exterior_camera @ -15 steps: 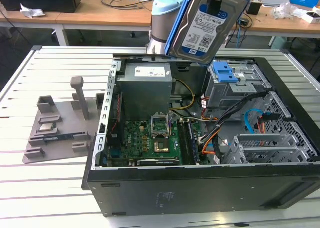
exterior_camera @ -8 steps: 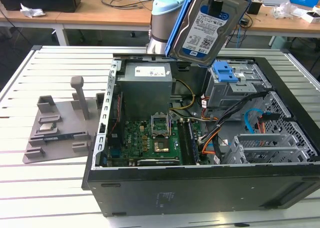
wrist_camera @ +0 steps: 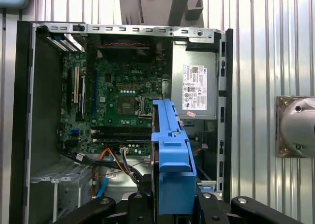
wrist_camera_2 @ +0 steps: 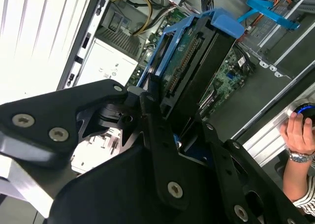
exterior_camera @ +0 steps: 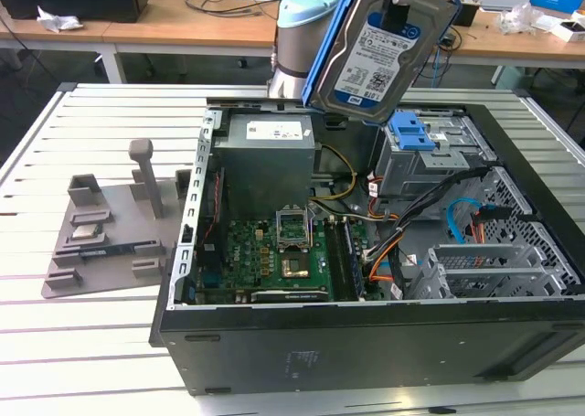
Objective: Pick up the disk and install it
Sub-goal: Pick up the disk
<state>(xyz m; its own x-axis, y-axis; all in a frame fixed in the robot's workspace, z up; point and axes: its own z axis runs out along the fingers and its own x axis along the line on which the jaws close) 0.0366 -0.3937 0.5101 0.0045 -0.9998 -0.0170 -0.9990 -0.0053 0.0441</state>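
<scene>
disk (exterior_camera: pixel 384 55) clamped between fingers of gripper (wrist_camera_2: pixel 179 120), held in air, tilted, label toward exterior view. hangs above open computer case (exterior_camera: pixel 366 343), apart from it, near power supply (exterior_camera: pixel 265 155) and blue latch plate (exterior_camera: pixel 416 131). motherboard (wrist_camera: pixel 118 96) beneath. grey fixture (exterior_camera: pixel 110 224) on slatted table (exterior_camera: pixel 91 114), exterior view's left of case. person's hand (wrist_camera_2: pixel 298 133) by case edge.

Open air above the black computer case (exterior_camera: pixel 366 352); inside, orange and black cables (exterior_camera: pixel 391 249) crowd the grey metal drive cage (exterior_camera: pixel 407 169).
</scene>
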